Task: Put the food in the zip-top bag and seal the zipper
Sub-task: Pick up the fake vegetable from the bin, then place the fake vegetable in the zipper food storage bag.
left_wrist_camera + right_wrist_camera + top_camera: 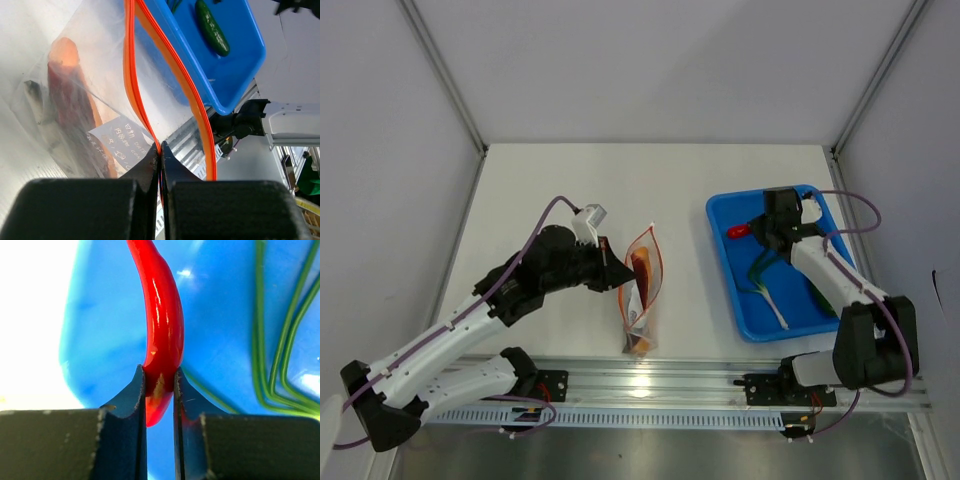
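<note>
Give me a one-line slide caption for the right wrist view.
Right gripper clamps the red chili near one end, against the blue tray, with green onion stalks to its right.

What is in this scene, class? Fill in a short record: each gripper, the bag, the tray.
Left gripper: fingers shut on the orange-red zipper strip of the crinkly clear plastic bag
Right gripper: fingers shut on the glossy red toy chili, over the blue plastic tray
Bag mouth: open
In bag: dark red toy sausage
In tray: dark green toy cucumber, thin green onion stalks
</note>
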Controlling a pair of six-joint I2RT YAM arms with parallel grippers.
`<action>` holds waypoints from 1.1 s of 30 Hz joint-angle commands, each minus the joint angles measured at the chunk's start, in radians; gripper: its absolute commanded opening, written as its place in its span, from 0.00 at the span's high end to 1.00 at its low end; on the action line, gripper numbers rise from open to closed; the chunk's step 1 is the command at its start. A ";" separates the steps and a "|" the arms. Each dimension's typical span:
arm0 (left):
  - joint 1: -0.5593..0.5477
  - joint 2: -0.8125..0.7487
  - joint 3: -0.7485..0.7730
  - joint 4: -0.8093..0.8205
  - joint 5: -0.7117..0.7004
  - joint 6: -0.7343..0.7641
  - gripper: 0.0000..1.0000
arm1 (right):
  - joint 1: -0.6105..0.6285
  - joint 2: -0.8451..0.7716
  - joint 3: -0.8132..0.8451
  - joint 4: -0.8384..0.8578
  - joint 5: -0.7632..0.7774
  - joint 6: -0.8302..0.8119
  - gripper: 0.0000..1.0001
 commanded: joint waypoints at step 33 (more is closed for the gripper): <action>0.006 0.104 0.052 0.102 0.102 0.012 0.99 | 0.956 -0.162 0.503 -0.429 0.396 -0.206 1.00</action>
